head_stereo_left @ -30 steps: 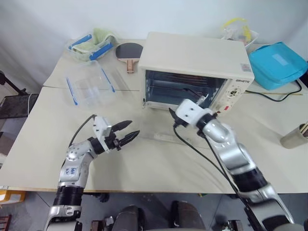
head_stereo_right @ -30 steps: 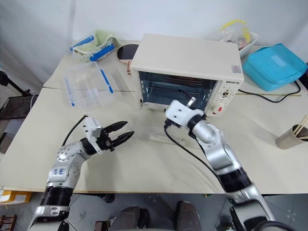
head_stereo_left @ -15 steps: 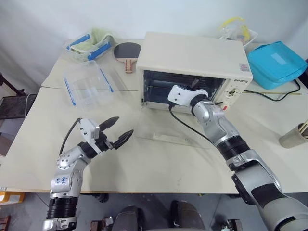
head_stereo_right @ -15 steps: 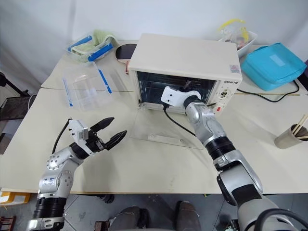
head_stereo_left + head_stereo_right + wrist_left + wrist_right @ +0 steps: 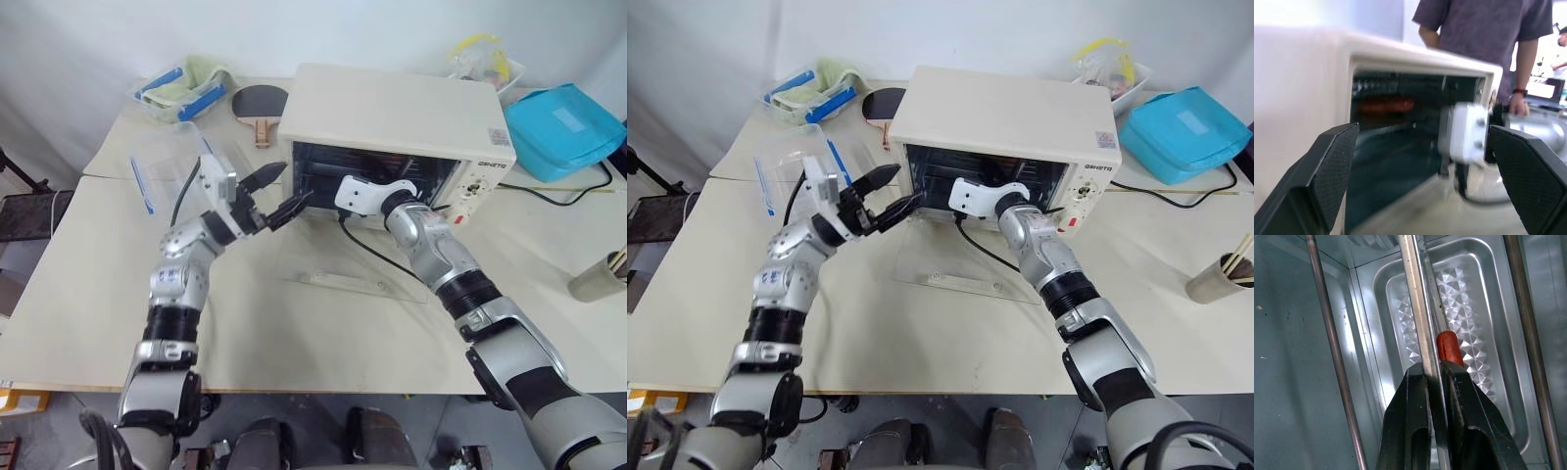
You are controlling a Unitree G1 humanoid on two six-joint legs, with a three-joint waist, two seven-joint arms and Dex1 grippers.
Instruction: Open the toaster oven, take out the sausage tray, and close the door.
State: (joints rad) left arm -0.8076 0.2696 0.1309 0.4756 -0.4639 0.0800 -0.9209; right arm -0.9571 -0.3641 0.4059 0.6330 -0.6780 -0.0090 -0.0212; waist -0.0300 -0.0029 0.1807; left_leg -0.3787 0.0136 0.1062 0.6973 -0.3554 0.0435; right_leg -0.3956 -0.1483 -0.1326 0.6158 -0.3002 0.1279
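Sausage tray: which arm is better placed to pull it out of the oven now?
Right. The right gripper is inside the toaster oven, shut on the edge of the sausage tray, with the door lying open. The left gripper hovers open at the oven's left front corner, holding nothing.

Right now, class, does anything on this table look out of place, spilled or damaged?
Nothing stands out. The toaster oven stands square with its door lying open flat; the right gripper is shut on the tray's edge inside.

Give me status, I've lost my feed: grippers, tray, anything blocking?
Right gripper inside the toaster oven, shut on the sausage tray rim. Left gripper open, at the oven mouth. Door flat open. Nothing blocking.
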